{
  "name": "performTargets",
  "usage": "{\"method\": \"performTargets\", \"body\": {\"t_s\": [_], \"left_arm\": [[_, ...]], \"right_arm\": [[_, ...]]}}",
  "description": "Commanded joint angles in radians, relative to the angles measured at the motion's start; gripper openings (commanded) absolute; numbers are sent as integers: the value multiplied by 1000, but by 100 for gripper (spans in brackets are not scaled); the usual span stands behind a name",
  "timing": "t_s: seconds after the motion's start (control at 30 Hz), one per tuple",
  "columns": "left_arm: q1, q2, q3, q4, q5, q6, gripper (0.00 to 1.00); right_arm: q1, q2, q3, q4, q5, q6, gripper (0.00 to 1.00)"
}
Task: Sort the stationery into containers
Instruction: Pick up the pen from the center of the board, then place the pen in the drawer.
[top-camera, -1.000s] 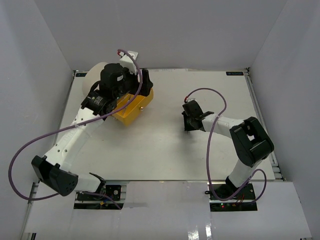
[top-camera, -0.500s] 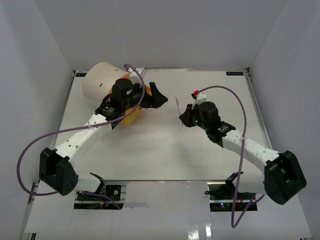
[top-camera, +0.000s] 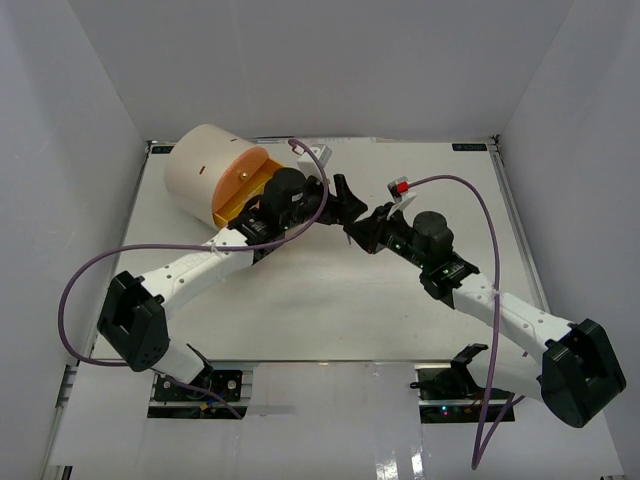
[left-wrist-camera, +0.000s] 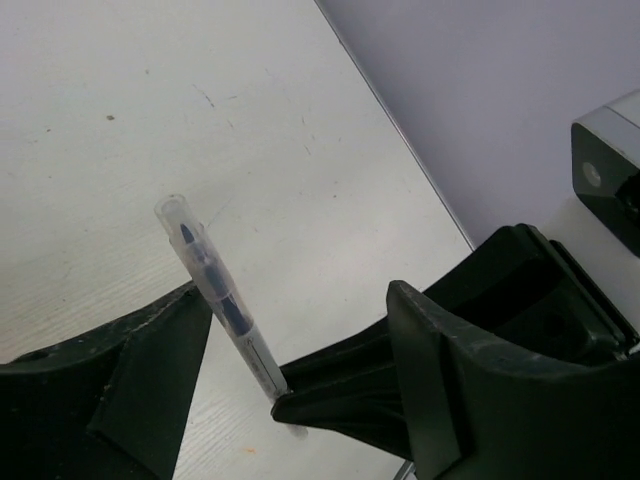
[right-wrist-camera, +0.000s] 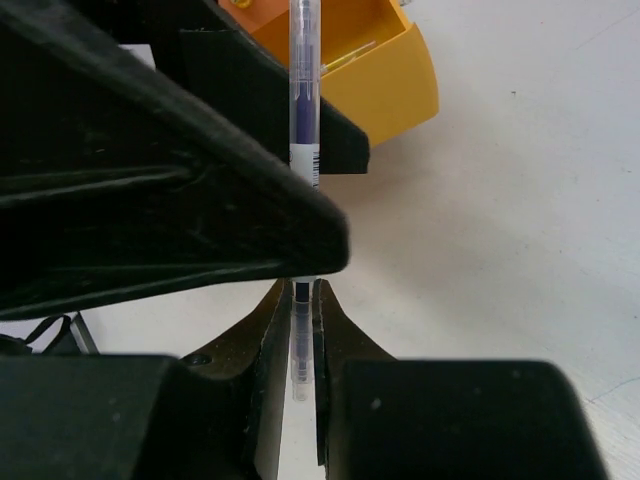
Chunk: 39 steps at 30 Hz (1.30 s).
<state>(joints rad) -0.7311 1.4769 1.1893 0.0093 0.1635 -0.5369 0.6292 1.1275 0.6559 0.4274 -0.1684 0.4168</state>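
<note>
A slim, clear-plastic pen (left-wrist-camera: 222, 297) with a dark blue core is pinched at its lower end by the right claw (right-wrist-camera: 302, 300), tilted above the matte white counter (top-camera: 330, 300) between the wide-spread black fingers of the left claw (left-wrist-camera: 295, 320), well off the edges, right of the open orange drawer (top-camera: 238, 188) of the cream cylindrical organizer (top-camera: 192, 168).
</note>
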Motion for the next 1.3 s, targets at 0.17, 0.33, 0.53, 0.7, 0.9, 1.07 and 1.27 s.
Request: {"method": "performTargets", "body": {"t_s": [0.17,0.33,0.53,0.7,0.9,1.07,1.27], "left_arm": [[-19,22,56,32,-56,9,52],[-21,22,59,32,-44,21,20],[-19,10,72,-3,-74,83,0],[7,-9,159,-195,-256,265,0],[84,13,315,-411,-444,616,0],[169,86,384,-538,-504,802,0],[211,152,372,-565,-532,867,7]], "right_arm": [[6,-18,-30,129,-40,30,16],[6,-9,-35,146,-40,36,25],[6,-1,-50,152,-42,30,69],[4,-24,-61,91,15,-19,94],[3,-46,-73,22,92,-104,90],[3,-26,-76,19,80,-130,90],[4,23,-50,13,37,-162,91]]}}
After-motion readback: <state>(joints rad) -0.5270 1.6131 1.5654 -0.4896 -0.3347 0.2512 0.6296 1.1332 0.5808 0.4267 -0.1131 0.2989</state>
